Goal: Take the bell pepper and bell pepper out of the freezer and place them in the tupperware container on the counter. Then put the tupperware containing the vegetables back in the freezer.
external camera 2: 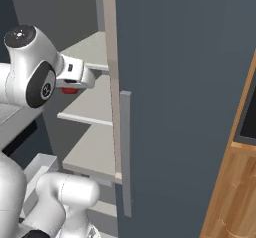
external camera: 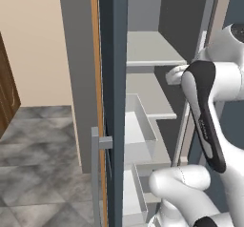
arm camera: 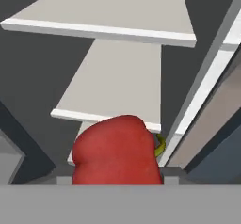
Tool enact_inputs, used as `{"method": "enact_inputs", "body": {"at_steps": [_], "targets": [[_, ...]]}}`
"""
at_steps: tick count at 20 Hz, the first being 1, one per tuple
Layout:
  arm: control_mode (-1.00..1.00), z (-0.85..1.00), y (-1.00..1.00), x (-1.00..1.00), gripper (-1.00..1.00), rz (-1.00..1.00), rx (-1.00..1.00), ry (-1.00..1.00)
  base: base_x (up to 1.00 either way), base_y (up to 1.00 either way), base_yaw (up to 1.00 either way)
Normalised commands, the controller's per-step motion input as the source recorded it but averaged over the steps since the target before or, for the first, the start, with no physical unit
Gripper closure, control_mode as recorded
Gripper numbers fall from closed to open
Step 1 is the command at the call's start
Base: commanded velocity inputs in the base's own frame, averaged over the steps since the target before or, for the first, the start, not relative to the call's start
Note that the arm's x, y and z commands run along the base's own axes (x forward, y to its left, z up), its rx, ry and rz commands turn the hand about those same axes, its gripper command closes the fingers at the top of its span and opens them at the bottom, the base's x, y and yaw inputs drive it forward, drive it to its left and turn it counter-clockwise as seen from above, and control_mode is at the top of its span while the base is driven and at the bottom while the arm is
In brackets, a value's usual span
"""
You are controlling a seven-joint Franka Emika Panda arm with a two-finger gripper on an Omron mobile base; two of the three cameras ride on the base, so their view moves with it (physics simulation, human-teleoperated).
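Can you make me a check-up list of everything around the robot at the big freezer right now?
Surface: light grey freezer shelves, bare where they show.
Job's things: one red bell pepper right at the hand, off the shelves; freezer door open.
Clutter: nothing seen.
Hand: hand is just outside the freezer, closed on the bell pepper.
Cables: nothing seen.
Surroundings: grey tiled floor, beige wall, wooden cabinet beside the freezer.
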Motion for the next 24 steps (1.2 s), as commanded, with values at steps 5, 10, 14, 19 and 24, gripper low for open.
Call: {"method": "enact_inputs", "body": {"at_steps": [5,10,14,19,24], "targets": [[1.0,-0.19,-0.08,-0.23,1.0,-0.01,0.0,0.06,-0.49,-0.29,0.06],[1.0,0.0,0.0,0.0,1.0,0.0,0.0,0.0,-0.8,-0.46,0.76],[1.0,0.0,0.0,0.0,1.0,0.0,0.0,0.0,-0.89,-0.16,0.91],[1.0,0.0,0.0,0.0,1.0,0.0,0.0,0.0,-0.94,-0.05,0.9],[1.0,0.0,0.0,0.0,1.0,0.0,0.0,0.0,-0.77,0.11,0.83]]}}
